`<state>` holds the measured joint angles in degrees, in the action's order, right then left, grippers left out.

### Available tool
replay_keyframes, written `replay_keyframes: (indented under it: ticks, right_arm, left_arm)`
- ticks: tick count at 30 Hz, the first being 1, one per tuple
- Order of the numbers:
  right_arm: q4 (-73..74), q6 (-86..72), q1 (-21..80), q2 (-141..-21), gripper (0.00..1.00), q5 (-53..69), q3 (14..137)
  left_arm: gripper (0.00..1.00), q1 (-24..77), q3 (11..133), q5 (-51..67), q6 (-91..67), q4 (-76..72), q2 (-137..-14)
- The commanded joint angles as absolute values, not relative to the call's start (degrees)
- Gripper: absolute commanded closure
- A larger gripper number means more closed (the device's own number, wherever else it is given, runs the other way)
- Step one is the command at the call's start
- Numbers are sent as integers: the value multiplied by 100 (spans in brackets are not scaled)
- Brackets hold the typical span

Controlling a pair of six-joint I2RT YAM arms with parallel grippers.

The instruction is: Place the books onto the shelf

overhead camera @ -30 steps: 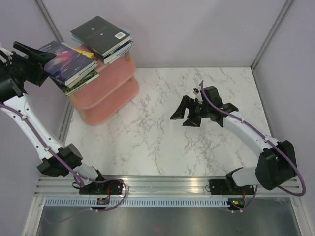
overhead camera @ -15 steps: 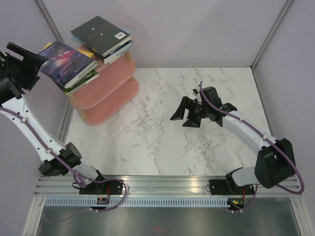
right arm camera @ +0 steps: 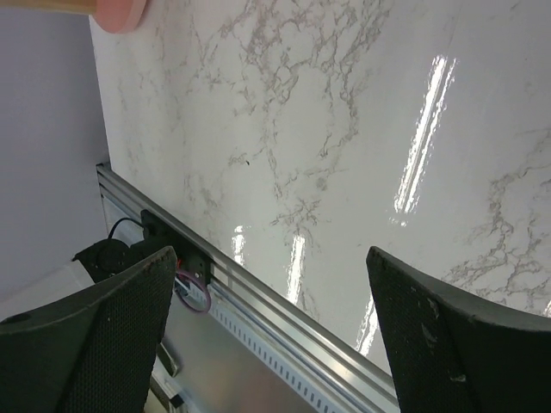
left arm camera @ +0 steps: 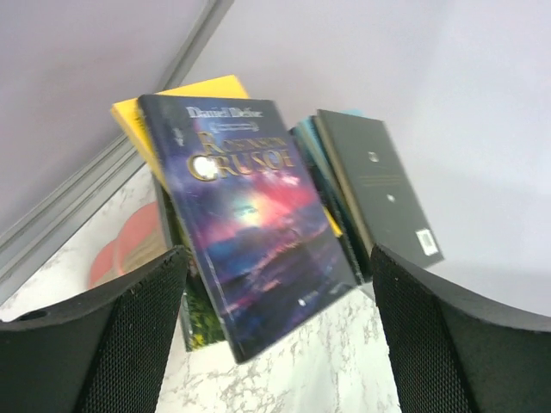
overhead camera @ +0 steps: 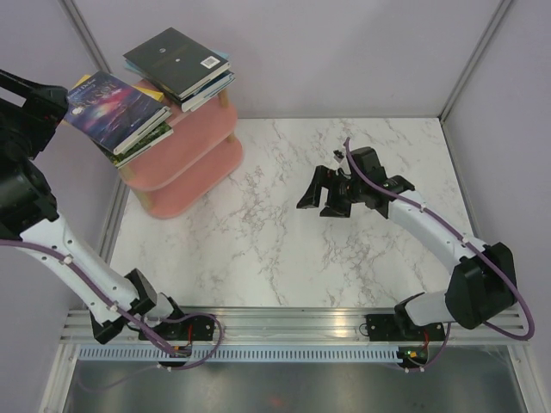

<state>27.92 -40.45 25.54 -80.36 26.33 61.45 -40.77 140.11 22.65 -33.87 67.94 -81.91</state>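
The pink three-tier shelf [overhead camera: 185, 159] stands at the table's back left. On its top board lie two stacks of books. The left stack has a purple galaxy book [overhead camera: 116, 105] uppermost, over a yellow one [left arm camera: 185, 90] and a green-edged one [overhead camera: 145, 140]. The right stack is topped by a black book [overhead camera: 176, 58]. My left gripper [overhead camera: 52, 101] hangs open just left of the purple book [left arm camera: 250, 224], clear of it, with nothing between its fingers [left arm camera: 112, 344]. My right gripper [overhead camera: 323, 191] hovers open and empty over the middle of the table.
The marble table [overhead camera: 284, 249] lies right of the shelf. An aluminium rail [right arm camera: 284, 318] with cables runs along its near edge. Purple walls and a frame post [overhead camera: 86, 39] close in behind and beside the shelf. The shelf's pink edge [right arm camera: 120, 10] shows in the right wrist view.
My left gripper has drawn back to the left, away from the purple book, and its jaws stand a little wider. The book stays on its stack. The right gripper has barely shifted.
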Motion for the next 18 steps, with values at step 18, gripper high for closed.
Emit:
replay_keyframes:
  ticks: [18]
  right_arm:
    - [2777,-2813,2848,-6382,2,994,6487]
  left_arm:
    - [6,676,8127,1020,-2866,4123,-5767]
